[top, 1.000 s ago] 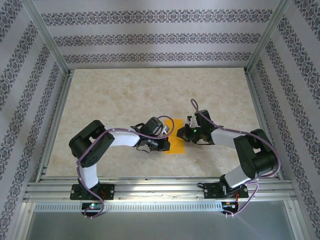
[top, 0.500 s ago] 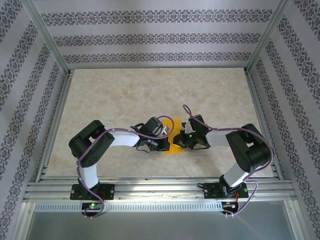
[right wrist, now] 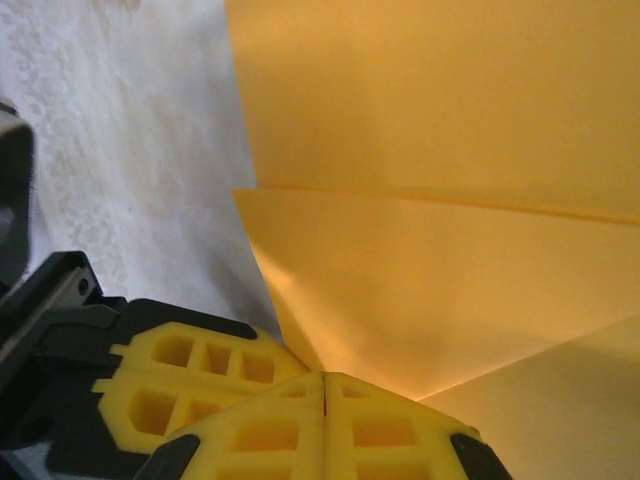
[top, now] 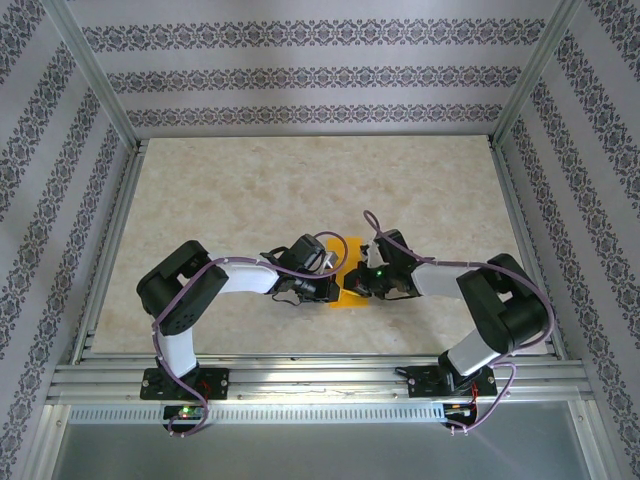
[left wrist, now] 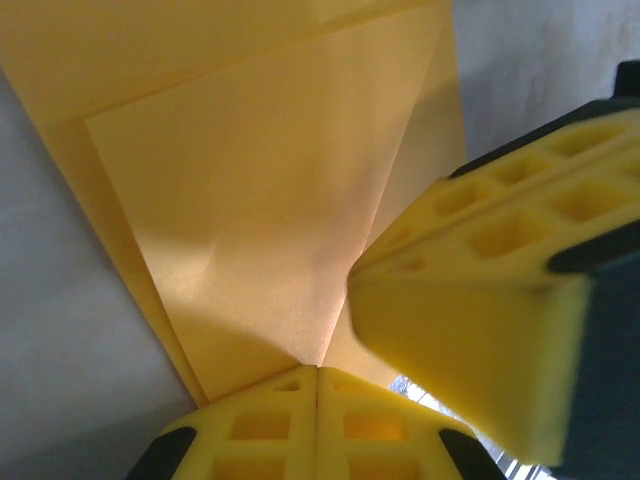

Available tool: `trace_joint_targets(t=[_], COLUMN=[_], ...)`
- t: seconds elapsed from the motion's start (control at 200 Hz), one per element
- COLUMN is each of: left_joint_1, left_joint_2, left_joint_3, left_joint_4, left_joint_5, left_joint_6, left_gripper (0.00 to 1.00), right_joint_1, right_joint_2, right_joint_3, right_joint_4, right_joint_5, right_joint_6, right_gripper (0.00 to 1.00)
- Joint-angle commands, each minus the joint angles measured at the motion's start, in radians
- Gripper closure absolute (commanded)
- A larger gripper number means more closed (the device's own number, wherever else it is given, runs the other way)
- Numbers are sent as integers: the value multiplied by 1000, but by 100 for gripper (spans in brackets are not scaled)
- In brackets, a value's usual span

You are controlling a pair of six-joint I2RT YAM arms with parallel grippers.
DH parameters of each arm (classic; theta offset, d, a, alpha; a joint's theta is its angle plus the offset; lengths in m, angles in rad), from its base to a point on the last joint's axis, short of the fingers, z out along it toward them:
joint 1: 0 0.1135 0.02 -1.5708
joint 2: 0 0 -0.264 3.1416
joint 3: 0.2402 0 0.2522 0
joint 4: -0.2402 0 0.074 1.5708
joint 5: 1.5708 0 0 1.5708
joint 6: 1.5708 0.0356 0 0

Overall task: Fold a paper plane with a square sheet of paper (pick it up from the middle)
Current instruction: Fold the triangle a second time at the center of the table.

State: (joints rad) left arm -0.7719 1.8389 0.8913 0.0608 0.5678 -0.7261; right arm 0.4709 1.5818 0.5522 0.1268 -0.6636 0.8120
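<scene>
The orange-yellow sheet of paper (top: pixel 351 247) lies on the table between the two arms, folded into layered flaps with diagonal creases (left wrist: pixel 260 180) (right wrist: pixel 430 130). My left gripper (top: pixel 336 287) is shut, its tips (left wrist: pixel 318 368) pinching the edge of the paper's raised flap where a crease ends. My right gripper (top: pixel 352 284) is also shut, and its tips (right wrist: pixel 325 378) pinch the edge of the flap right beside the left ones. The right fingers (left wrist: pixel 470 330) loom large in the left wrist view. The left fingers (right wrist: pixel 190 365) sit at the lower left of the right wrist view.
The marbled table top (top: pixel 300 180) stretches behind the paper. Patterned walls and aluminium posts enclose it, with a metal rail (top: pixel 320 375) along the front where both arm bases stand.
The right arm has moved its shut gripper a little toward the front, still next to the left gripper. The left arm and the paper have stayed put.
</scene>
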Motion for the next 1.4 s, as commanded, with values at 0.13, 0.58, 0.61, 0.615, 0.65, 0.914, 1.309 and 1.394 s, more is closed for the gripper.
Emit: trace_joint_targets(t=[0.13,0.58,0.61,0.615,0.65,0.914,1.309,1.394], left_joint_1=[8,8,8,8,8,43,102,102], left_joint_2=[-2,-26,-33,-35,-46,-64,68,89], left_joint_3=[-37,-34,-29,-27,-17,111,264,264], left_joint_4=[-67,-45,-41,-41,-38,-134,-276,-287], left_joint_5=[-48,-25,-18,-16,-10,-2,31,24], left_joint_6=[7,-18,-25,-26,-29,51,203,211], left_gripper=[100,100,100,100,100,94,98,98], right_joint_1=[-48,-278,-271,-270,-259,-149,-30,-26], right_joint_2=[55,-25,-51,-55,-83,-242,-448,-438], right_joint_3=[-16,41,37,37,31,-63,-174,-171], right_joint_4=[-15,-42,-41,-43,-46,-108,-221,-225], right_joint_5=[51,104,104,103,96,91,203,180], right_joint_6=[-14,-6,-2,-2,-3,49,195,207], right_gripper=[97,95,95,95,95,91,75,72])
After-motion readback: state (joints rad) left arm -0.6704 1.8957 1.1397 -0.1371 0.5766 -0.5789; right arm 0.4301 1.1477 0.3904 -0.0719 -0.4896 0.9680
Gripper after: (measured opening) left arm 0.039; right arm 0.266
